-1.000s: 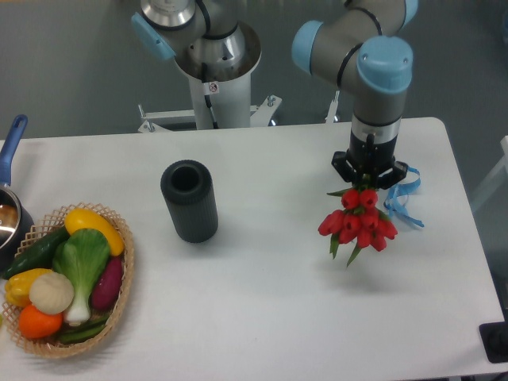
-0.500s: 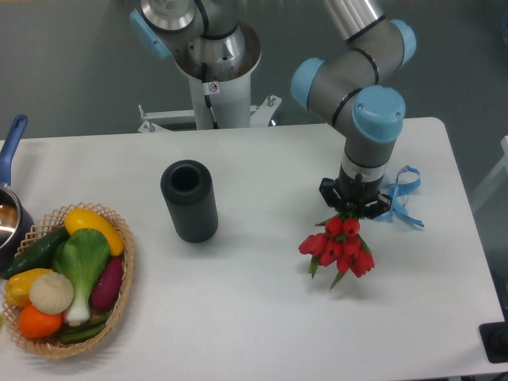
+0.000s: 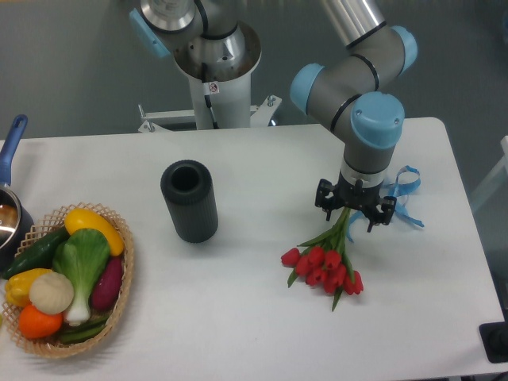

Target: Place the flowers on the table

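Note:
The flowers (image 3: 323,267), a bunch of red tulip buds with green stems, lie on the white table (image 3: 238,317) right of centre, buds toward the front left. The stem ends point up and right, reaching between the fingers of my gripper (image 3: 355,208). The gripper stands just over the stem ends with its fingers spread apart on either side of them, open. A light blue ribbon (image 3: 401,194) lies on the table just right of the gripper.
A black cylinder (image 3: 189,200) stands upright left of centre. A wicker basket (image 3: 123,278) of vegetables sits at the front left, with a blue-handled pot (image 3: 12,159) behind it at the left edge. The robot base (image 3: 218,71) is at the back.
The gripper came down and a little left with the flowers. The bunch tipped from hanging under the gripper to lying flat on the table, and the fingers have spread apart.

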Robot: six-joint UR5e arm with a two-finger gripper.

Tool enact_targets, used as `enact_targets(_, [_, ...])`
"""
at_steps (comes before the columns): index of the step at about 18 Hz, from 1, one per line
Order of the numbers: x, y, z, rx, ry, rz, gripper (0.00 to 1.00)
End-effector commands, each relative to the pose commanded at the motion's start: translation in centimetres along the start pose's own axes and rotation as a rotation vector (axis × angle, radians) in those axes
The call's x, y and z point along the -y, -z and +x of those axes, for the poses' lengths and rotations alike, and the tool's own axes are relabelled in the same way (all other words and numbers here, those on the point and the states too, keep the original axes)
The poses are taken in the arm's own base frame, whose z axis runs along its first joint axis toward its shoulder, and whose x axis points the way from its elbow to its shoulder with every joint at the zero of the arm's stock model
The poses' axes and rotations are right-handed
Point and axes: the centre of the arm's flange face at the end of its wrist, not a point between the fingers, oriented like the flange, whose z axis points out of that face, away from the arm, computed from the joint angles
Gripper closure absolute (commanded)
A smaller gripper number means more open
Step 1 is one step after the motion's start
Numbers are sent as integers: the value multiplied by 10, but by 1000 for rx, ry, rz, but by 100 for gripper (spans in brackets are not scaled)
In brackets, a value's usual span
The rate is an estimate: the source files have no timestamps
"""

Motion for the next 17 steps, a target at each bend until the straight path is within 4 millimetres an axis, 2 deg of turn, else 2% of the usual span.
enact_targets(5, [-4,27,-2,53,0,20,0])
enact_targets(9, [-30,41,9,71,-54,0,0])
enact_targets(12, [-41,41,10,68,-97,-12,0])
enact_targets(17, [-47,33,17,50,-100,-24,0])
